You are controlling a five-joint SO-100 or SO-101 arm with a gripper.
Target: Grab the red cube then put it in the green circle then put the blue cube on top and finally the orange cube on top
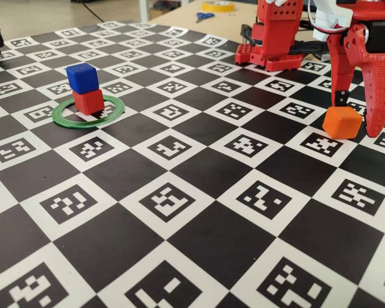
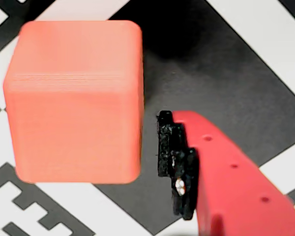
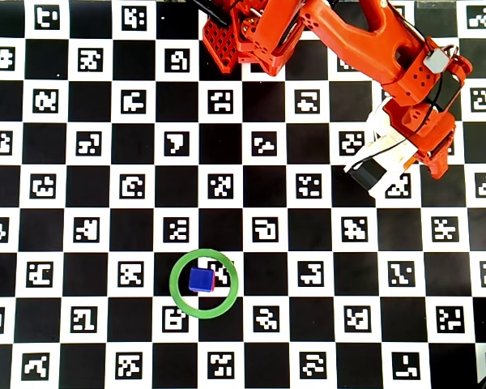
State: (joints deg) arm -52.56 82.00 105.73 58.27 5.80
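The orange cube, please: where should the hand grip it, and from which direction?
Grip the orange cube across two opposite flat side faces, coming down from above. It sits flat on the board with free space all round, and the hand already straddles it, one finger beside a side face.

The red cube (image 1: 88,101) sits flat inside the green circle (image 1: 63,119), a thin flat ring lying on the board, with the deep-blue cube (image 1: 82,77) stacked squarely on top of it. The orange cube (image 1: 342,122), bright with rounded edges, rests well apart on the right of the fixed view, upright.
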